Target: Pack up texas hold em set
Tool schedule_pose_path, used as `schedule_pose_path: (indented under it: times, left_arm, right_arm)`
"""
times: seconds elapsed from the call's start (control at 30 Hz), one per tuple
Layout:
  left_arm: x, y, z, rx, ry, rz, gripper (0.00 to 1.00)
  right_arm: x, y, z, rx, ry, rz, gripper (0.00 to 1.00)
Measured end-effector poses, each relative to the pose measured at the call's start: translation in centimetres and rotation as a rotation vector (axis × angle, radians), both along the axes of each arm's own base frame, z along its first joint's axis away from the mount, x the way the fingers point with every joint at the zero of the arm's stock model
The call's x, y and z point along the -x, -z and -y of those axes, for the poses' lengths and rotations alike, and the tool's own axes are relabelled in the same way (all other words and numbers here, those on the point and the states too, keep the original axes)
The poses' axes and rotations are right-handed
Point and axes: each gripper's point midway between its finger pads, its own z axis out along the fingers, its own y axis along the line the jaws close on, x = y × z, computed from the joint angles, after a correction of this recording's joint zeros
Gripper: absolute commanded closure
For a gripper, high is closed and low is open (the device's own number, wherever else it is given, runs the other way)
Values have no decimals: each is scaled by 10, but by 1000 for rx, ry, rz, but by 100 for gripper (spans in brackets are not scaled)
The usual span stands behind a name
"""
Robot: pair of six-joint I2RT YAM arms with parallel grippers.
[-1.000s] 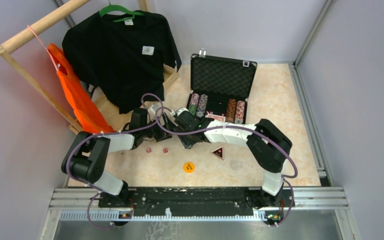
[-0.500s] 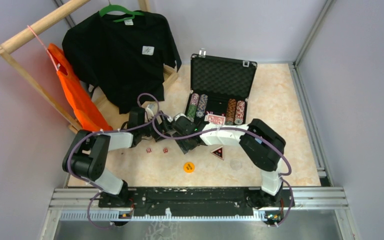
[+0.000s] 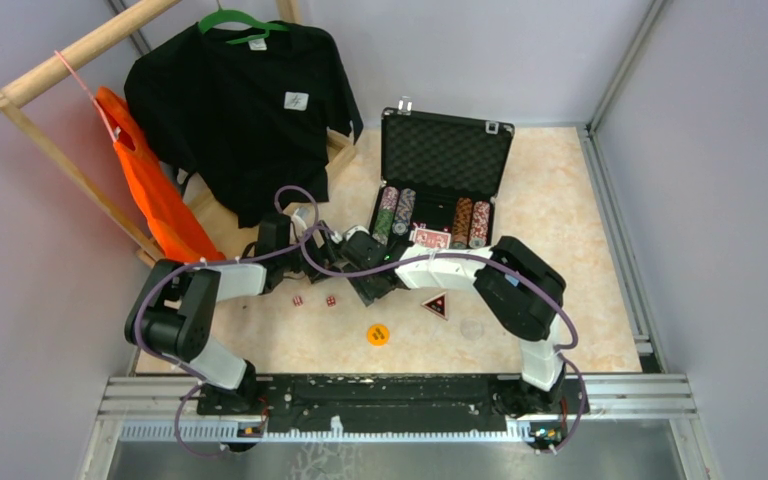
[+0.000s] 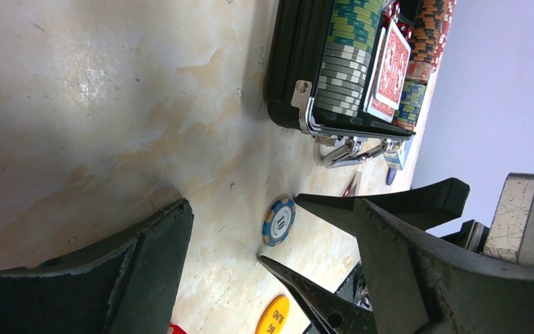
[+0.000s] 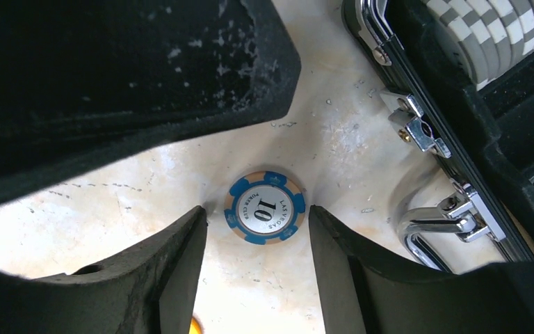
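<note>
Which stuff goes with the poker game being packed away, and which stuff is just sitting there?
For the job: black foam-lined case; striped chip stacks inside it; red-backed cards; loose blue-and-tan "10" chip; two red dice; yellow round token; black triangular token.

Just there: black T-shirt; orange bag; wooden rack.

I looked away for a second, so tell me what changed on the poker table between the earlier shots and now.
The right arm shifted a little, and the right gripper came down slightly. Its open fingers now straddle the blue chip, which lies flat in front of the case. Nothing was gripped or released. The left gripper stayed open and hardly moved. The dice, yellow token and triangular token stayed put.
</note>
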Motion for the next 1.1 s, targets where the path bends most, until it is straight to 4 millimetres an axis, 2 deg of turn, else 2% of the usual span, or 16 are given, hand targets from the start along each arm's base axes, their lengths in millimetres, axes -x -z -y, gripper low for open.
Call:
schedule_pose_path:
  times: [0.4,1.1]
  left_arm:
    - [0,0,0,0,0,1,9]
    - [-1,0,0,0,3,2,9]
  right_arm:
    - [1,0,-3,-8,-6,-6,57]
    - [0,-2,0,3,-4,2,59]
